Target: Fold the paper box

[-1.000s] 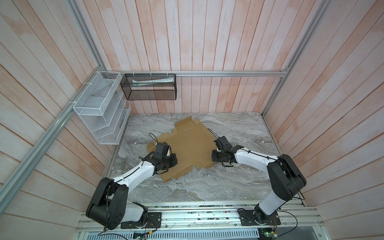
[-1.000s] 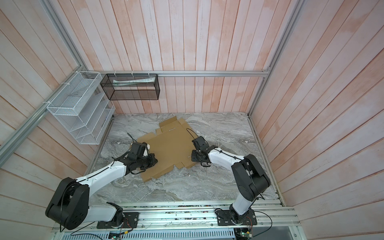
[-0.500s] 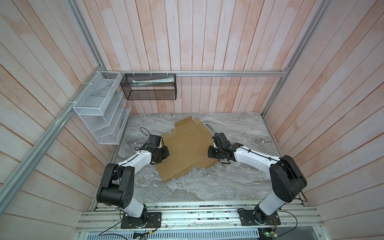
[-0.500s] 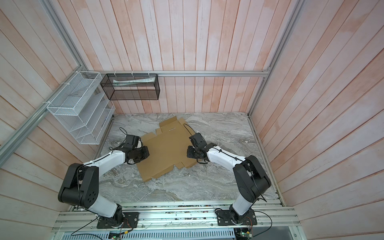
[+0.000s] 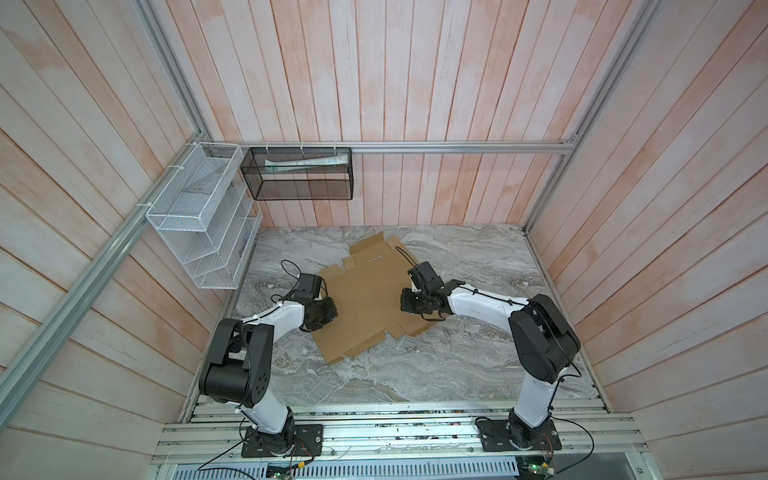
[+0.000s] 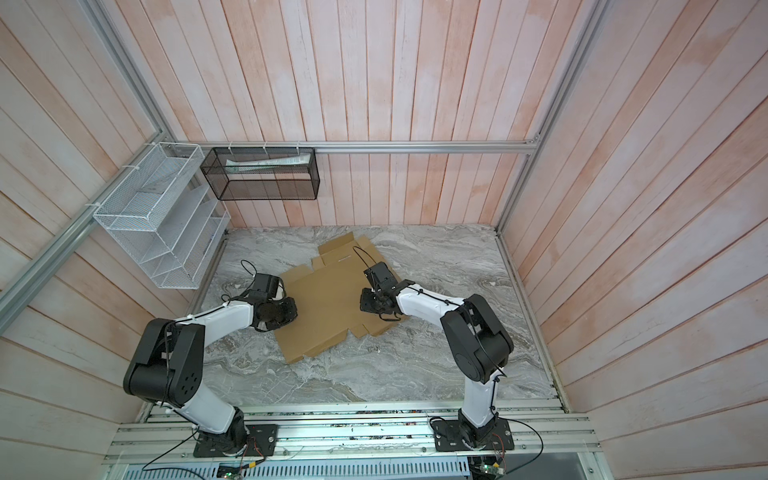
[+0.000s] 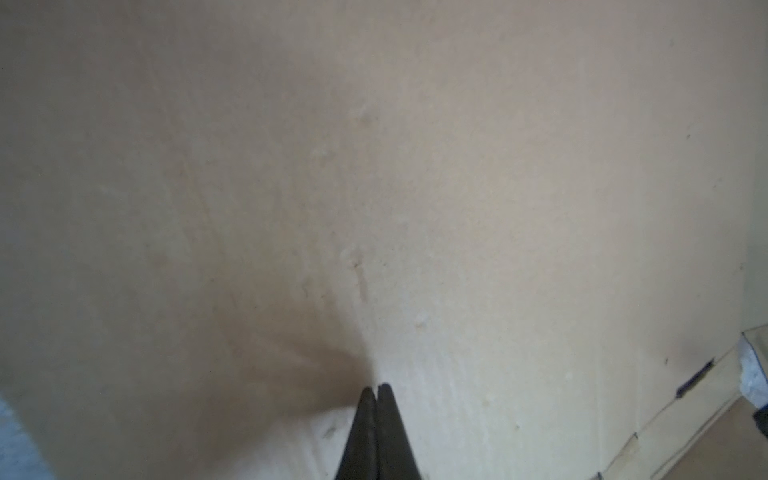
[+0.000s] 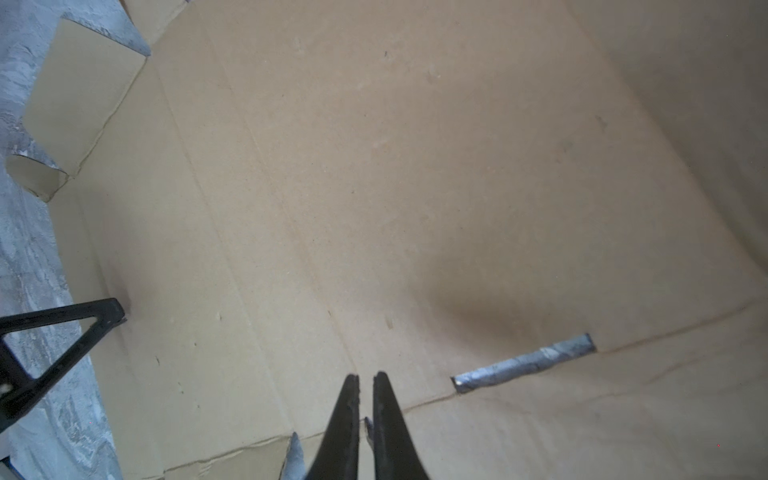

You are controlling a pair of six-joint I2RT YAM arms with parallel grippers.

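The paper box [image 5: 365, 311] [image 6: 324, 316] lies as a flat tan cardboard sheet on the marble table, flaps spread, in both top views. My left gripper [image 5: 331, 311] [image 6: 292, 311] rests at the sheet's left edge. Its fingers are pressed together, tips down on the cardboard [image 7: 415, 187], holding nothing [image 7: 376, 388]. My right gripper [image 5: 405, 300] [image 6: 364, 300] is over the sheet's right part. Its fingers stand a hair apart with nothing between them [image 8: 365, 376], tips by a crease near a slit [image 8: 523, 363]. The left gripper's fingers [image 8: 112, 311] show across the sheet in the right wrist view.
A white wire rack [image 5: 199, 216] hangs on the left wall and a black mesh basket [image 5: 299, 174] on the back wall. Bare marble [image 5: 415, 374] lies in front of the sheet. An aluminium rail [image 5: 395, 428] runs along the front edge.
The left arm drew back with its elbow raised, and its gripper shifted along the sheet's left edge. The right gripper slid left, further onto the sheet. The cardboard has hardly moved.
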